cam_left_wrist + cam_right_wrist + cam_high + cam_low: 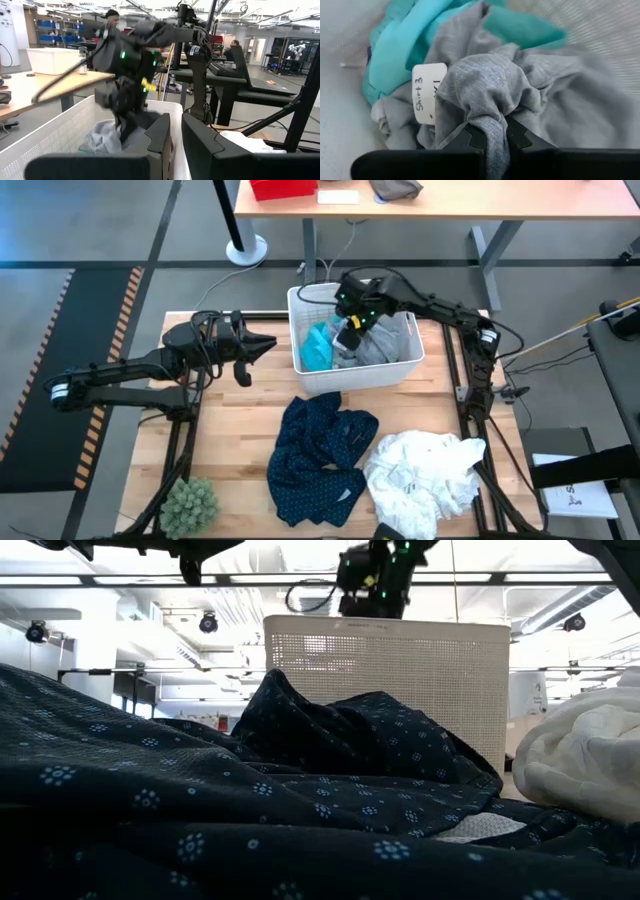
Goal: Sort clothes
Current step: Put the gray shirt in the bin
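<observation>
Grey garment (485, 85) is in the white bin (300, 305), bunched against the teal garment (405, 45). In the high view the teal one sits at 9 o'clock of the grey, both inside the bin walls. A white tag (427, 92) is sewn on the grey fabric, beside the pinched fold.

Right gripper (487, 142) is pressed together on a fold of the grey garment; the fabric runs down between the fingers. I read this as the put-in step, just before the release.

Next: open the fingers, go straight up until they clear the bin rim, then move sideways. The grip is only on a ridge of cloth, so I'd move slowly.

Orientation: the grey one is a crumpled heap, no clear long axis. Loosely it spreads from the gripper toward 3 o'clock across the bin in the high view. The pinched fold points up into the fingers.

Left gripper (262, 347) hovers outside the bin at its 9 o'clock, fingers nearly together, holding nothing as far as I can see.

Navy patterned garment (315, 455) lies on the table (240, 430) at 6 o'clock of the bin, the white garment (425, 470) at its 3 o'clock, touching it.
</observation>
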Controlling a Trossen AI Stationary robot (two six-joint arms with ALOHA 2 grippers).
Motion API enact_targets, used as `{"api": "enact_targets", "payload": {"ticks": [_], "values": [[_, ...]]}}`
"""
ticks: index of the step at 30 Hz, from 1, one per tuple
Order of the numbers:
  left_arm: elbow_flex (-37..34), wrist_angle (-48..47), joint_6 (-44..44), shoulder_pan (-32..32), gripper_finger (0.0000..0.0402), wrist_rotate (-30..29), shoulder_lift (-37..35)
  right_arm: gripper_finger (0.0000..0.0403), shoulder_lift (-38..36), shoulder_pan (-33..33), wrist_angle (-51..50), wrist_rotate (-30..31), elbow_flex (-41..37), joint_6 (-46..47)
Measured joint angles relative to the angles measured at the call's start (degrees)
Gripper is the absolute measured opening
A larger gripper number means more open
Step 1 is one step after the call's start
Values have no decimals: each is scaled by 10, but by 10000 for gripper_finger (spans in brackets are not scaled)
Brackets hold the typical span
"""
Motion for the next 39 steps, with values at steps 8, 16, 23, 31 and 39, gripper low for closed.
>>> {"api": "enact_targets", "payload": {"ticks": [8,16,23,31,39], "values": [[0,-4,0,0,36,0,0,3,19,-12,73,-39,-114,14],[0,-5,0,0,36,0,0,3,21,-14,143,-45,-193,16],[0,-4,0,0,36,0,5,30,20,-13,179,-44,-215,10],[0,-6,2,0,36,0,16,115,18,-13,146,-42,-169,-7],[0,-5,2,0,36,0,23,198,8,-12,40,-25,-30,-61]]}}
